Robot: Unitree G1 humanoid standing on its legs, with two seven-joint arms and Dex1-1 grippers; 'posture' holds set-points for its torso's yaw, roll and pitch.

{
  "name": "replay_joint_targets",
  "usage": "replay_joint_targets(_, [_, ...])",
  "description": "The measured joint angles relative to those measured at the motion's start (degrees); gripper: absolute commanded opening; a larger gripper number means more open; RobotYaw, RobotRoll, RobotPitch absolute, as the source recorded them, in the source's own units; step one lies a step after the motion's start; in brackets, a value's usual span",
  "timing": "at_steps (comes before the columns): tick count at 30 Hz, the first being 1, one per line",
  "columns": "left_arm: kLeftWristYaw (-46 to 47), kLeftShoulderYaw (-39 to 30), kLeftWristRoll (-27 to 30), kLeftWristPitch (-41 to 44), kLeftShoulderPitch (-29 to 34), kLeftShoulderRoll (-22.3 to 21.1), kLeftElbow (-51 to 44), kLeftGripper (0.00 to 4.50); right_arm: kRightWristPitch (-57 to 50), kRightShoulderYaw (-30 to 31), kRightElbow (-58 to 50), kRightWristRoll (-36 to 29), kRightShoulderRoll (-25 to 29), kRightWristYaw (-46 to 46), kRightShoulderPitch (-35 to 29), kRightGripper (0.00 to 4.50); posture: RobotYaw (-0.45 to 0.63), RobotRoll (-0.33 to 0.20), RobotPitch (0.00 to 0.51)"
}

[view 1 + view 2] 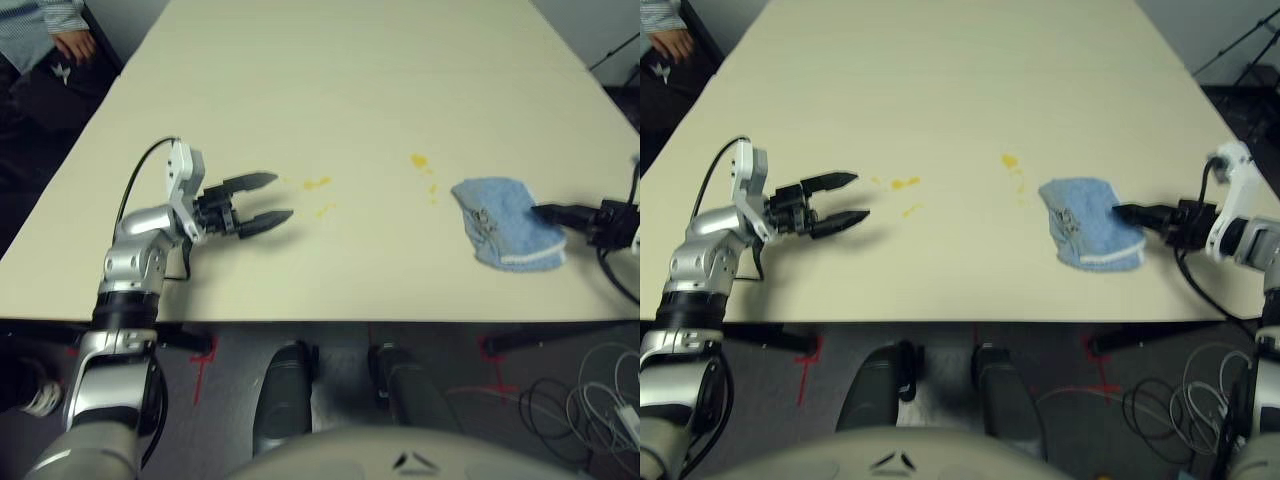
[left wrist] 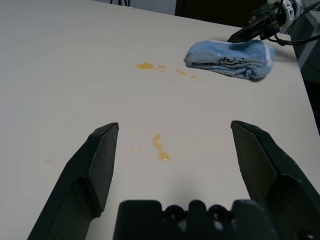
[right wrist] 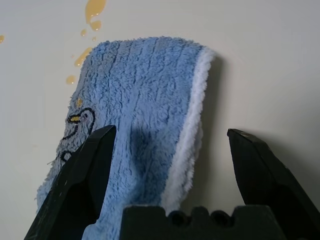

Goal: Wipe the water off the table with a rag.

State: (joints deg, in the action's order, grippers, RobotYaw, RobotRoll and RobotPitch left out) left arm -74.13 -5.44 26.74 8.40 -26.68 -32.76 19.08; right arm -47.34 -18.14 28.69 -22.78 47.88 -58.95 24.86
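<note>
Rag [image 1: 1088, 234]: lies folded on the table [image 1: 940, 90], to your right, near the front edge.
Water [image 1: 419, 161]: yellow-orange splotches just left of the rag, more [image 1: 317, 184] towards your left gripper.
Right gripper [image 3: 167, 145]: fingers apart, straddling the rag's right end.
Left gripper [image 1: 268, 199]: fingers apart, holding nothing.

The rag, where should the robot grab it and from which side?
Likely the white-hemmed edge of the rag, from the robot's right. The rag lies folded and bunched on the table, that edge faces the right gripper, whose open jaws already straddle it.
</note>
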Motion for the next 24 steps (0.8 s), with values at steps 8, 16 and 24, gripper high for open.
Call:
replay_joint_targets(8, [-0.03, 0.24, -0.22, -0.1, -0.45, 0.03, 0.03, 4.5, 1.01, 1.41, -2.19, -0.08, -3.69, 3.01, -0.02, 4.45, 0.1, 0.0, 0.184])
replay_joint_targets(16, [-0.02, 0.38, -0.59, -0.26, -1.05, 0.03, 0.03, 4.5, 1.98, 3.12, -4.05, 0.25, -6.18, 4.64, 0.64, 4.45, 0.1, 0.0, 0.184])
replay_joint_targets(24, [0.0, 0.38, -0.78, -0.47, -1.25, 0.12, 0.04, 4.5, 4.88, 5.36, -4.12, 2.24, -6.58, 5.33, 0.65, 3.83, 0.1, 0.0, 0.183])
